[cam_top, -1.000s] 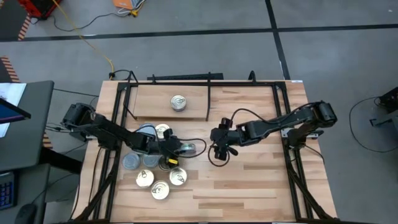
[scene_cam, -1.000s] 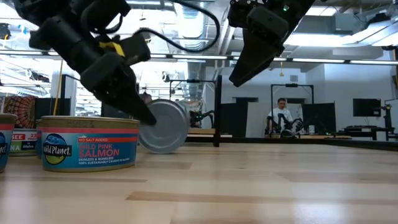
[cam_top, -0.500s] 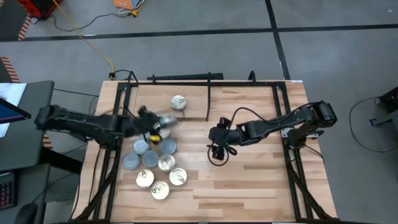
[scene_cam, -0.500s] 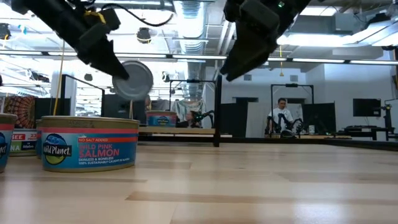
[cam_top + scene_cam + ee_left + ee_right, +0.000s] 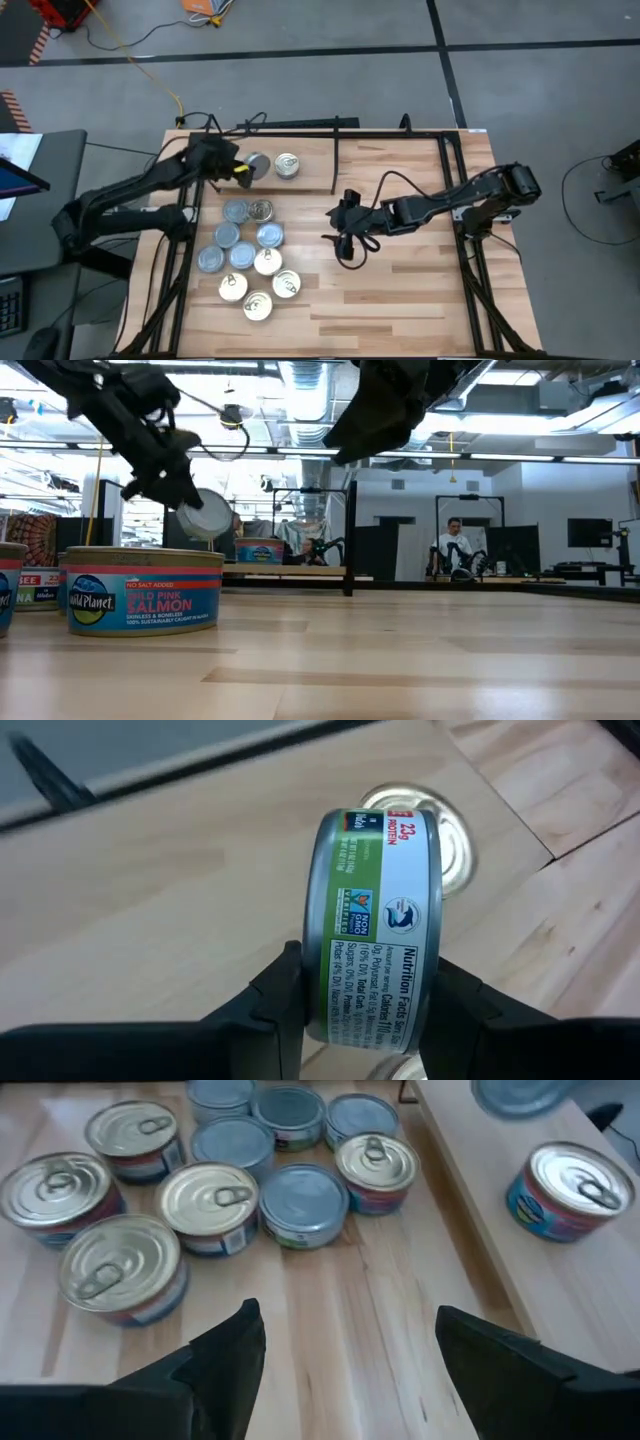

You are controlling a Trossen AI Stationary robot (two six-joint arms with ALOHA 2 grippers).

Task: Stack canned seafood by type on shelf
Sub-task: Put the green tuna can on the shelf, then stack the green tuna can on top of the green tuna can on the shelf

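My left gripper [image 5: 246, 170] is shut on a green-and-white labelled tin [image 5: 378, 920] with a bluish-grey face [image 5: 205, 515], held in the air over the shelf [image 5: 390, 165]. A gold-topped tin [image 5: 287, 165] stands flat on the shelf board just to its right. Several more tins of canned seafood [image 5: 245, 255], some grey-topped and some gold-topped, stand in a cluster on the table's left half. My right gripper [image 5: 345, 236] hovers open above the table's middle, to the right of the cluster [image 5: 215, 1200], with nothing between its fingers. My left gripper pinches the tin by its two flat faces, one finger [image 5: 285, 995] on each face, so the labelled wall [image 5: 385, 970] faces the wrist camera. The fingers slant down from the table's left. The tin is turned on edge and lifted clear of the shelf.
The shelf's black frame and divider rod [image 5: 335, 165] stand to the right of the shelf tin. Black frame rails [image 5: 180, 270] run along the table's left and right sides. In the low view a salmon tin [image 5: 140, 590] stands close. A person [image 5: 455, 550] sits far behind.
My left gripper has lifted the tin from the right side of the cluster and swung it up and toward the table's far left, over the shelf beside the gold-topped tin, rolling as it went. My right gripper has tipped up slightly.
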